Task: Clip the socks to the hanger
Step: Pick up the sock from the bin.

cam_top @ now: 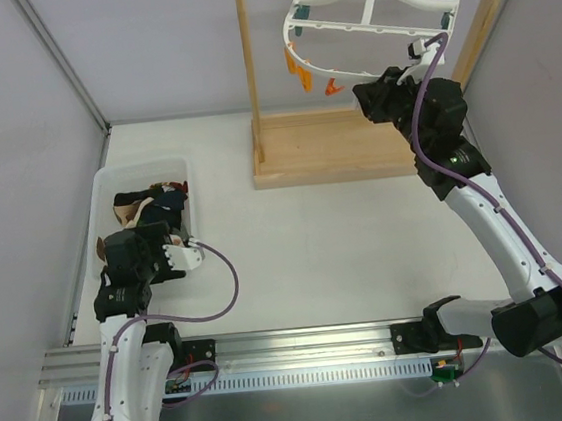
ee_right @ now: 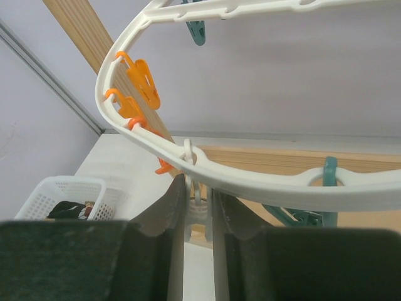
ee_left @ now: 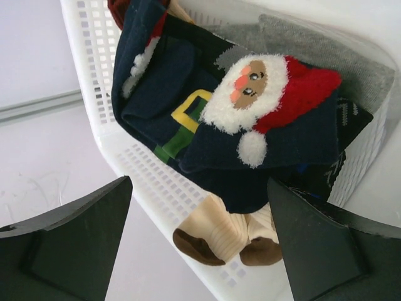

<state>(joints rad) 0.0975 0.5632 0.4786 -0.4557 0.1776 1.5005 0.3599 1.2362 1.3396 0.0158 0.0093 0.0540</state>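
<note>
Nearest, we see the left fingers [ee_left: 75, 244] spread wide above the white basket [ee_left: 150, 169] on the counter [cam_top: 346, 254], the socks [ee_left: 188, 78] heaped inside, a Santa one uppermost. Farther off, the right fingers [ee_right: 166, 219] stand narrow, pinching a white clip [ee_right: 197, 199] under the rim of the hanger [ee_right: 250, 179].

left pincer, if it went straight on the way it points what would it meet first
Probably the navy Santa sock topping the pile in the white basket, framed by the open left pincer. Depth is unclear: the tan sock at the near rim could come first.
</note>
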